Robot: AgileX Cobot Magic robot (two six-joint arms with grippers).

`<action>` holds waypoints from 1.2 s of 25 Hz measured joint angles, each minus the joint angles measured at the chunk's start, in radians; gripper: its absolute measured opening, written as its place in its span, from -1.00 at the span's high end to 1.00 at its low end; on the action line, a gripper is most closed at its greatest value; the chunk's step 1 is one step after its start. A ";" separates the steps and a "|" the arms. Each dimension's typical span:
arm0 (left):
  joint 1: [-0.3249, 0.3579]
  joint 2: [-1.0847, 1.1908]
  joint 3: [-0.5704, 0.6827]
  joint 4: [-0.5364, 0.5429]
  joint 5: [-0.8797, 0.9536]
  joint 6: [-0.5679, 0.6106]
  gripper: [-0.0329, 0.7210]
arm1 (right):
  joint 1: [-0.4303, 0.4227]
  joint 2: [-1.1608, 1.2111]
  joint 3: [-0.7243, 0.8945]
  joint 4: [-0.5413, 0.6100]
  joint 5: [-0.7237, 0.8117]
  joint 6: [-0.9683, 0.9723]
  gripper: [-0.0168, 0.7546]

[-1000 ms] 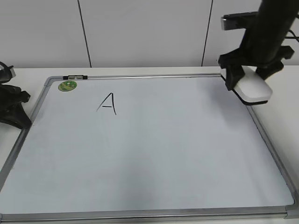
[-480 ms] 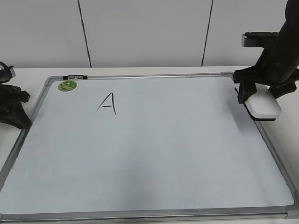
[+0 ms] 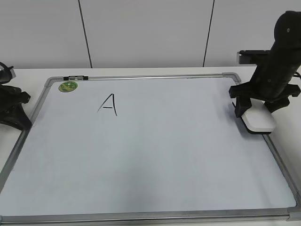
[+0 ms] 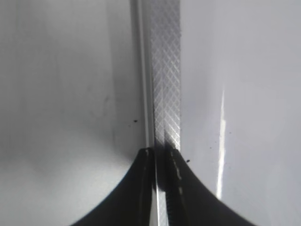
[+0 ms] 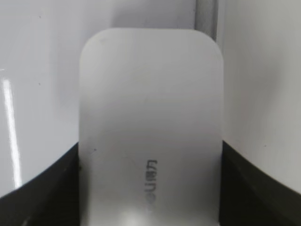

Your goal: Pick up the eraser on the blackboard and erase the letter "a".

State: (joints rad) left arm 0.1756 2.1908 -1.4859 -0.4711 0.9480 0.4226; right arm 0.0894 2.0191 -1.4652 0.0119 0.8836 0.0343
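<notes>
Three views split the scene between them. Only the exterior view takes in the whole blackboard (image 3: 155, 155), with its silver frame, the round green sticker (image 3: 67, 86) at the 10 o'clock corner, and a tall angular "A" (image 3: 108, 104) written just toward 4 o'clock of that sticker; no lowercase "a" can be made out anywhere on the board. That view also shows the right gripper (image 3: 256, 115) low over the board's 3 o'clock edge, with the eraser (image 3: 258, 121) beneath it, touching or almost touching the surface beside the frame.

Only the right wrist view shows the grip itself: the eraser (image 5: 150, 127) fills the picture, tiny grey print on its top toward 6 o'clock, and the dark jaws press against both long sides, clenched on it. A strip of the frame (image 5: 207, 14) runs off toward 12 o'clock behind it.

At 9 o'clock in the exterior view, the left gripper (image 3: 11, 106) sits at the board's frame. Its wrist view alone shows its jaws (image 4: 160, 188) drawn nearly together, down on the patterned frame rail (image 4: 165, 70).
</notes>
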 joint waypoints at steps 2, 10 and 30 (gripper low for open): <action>0.000 0.000 0.000 0.000 0.000 0.000 0.83 | 0.000 0.019 0.000 0.000 -0.009 0.000 -0.41; 0.000 0.000 0.000 0.000 0.000 0.000 0.83 | 0.000 0.066 0.000 0.000 -0.042 0.000 -0.41; 0.000 0.001 -0.017 0.003 0.007 -0.002 0.70 | 0.000 0.071 -0.128 -0.040 0.131 0.000 -0.57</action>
State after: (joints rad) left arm 0.1756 2.1915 -1.5029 -0.4679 0.9547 0.4205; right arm 0.0894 2.0898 -1.5937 -0.0277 1.0142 0.0343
